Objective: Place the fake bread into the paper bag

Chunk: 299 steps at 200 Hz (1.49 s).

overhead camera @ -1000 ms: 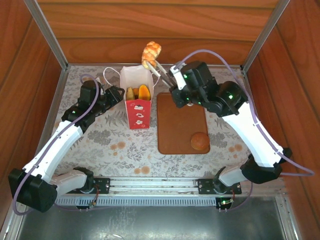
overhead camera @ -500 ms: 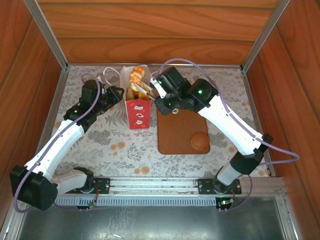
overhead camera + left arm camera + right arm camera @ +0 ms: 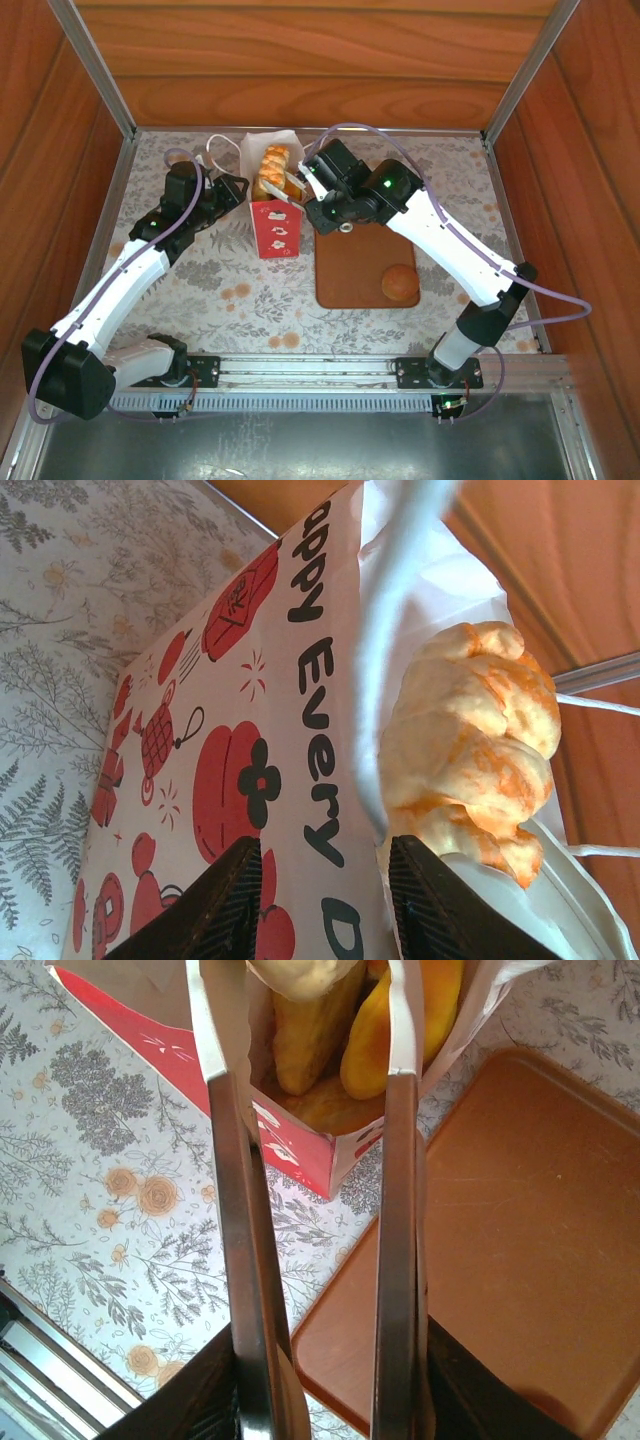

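Jaws of the right gripper (image 3: pixel 330 1390) clamp the long metal tongs (image 3: pixel 395 1210), whose tips flank a twisted golden toy pastry (image 3: pixel 272 163) at the mouth of the red-and-white paper bag (image 3: pixel 277 228) (more pastries (image 3: pixel 400 1030) inside). Jaws of the left gripper (image 3: pixel 320 910) straddle the bag's wall; whether they pinch it, I cannot tell.

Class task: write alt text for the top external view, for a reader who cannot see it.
Seen from above, the right gripper holds metal tongs that stand open around a twisted golden pastry at the mouth of an upright red-and-white paper bag. The left gripper sits at the bag's side; one round brown bun lies on the brown tray.
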### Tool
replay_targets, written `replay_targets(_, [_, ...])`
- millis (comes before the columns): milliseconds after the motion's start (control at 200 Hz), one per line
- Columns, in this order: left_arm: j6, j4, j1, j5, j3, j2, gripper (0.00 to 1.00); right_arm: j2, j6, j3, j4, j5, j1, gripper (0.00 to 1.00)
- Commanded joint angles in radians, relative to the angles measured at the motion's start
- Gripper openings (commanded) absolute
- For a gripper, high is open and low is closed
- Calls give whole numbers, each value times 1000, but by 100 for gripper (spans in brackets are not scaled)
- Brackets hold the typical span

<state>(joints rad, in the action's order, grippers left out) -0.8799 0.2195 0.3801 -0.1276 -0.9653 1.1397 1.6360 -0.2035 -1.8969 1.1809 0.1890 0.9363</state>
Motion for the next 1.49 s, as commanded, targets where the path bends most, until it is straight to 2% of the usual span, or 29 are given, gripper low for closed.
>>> replay_targets(0, [40, -18, 5, 21, -19, -1, 44, -4, -29, 7, -44, 5, 4, 44])
replay_targets(365, [89, 12, 5, 52, -39, -48, 49, -21, -32, 11, -3, 45, -5, 48])
replay_targets(620, [120, 23, 3, 55, -49, -67, 55, -43, -21, 12, -21, 50, -15, 47])
replay_targets(875, [143, 9, -3, 75, -42, -103, 70, -103, -36, 2, -62, -23, -42, 44])
replay_targets(1180, [132, 0, -47, 68, -14, -157, 81, -162, -61, -27, -78, -82, -85, 41])
replay_targets(1314, [105, -9, -110, 10, -15, -173, 82, -192, -65, -43, -70, -117, -120, 41])
replay_targets(1489, [42, -85, -148, -26, 24, -177, 83, -234, -78, -82, -43, -204, -190, 41])
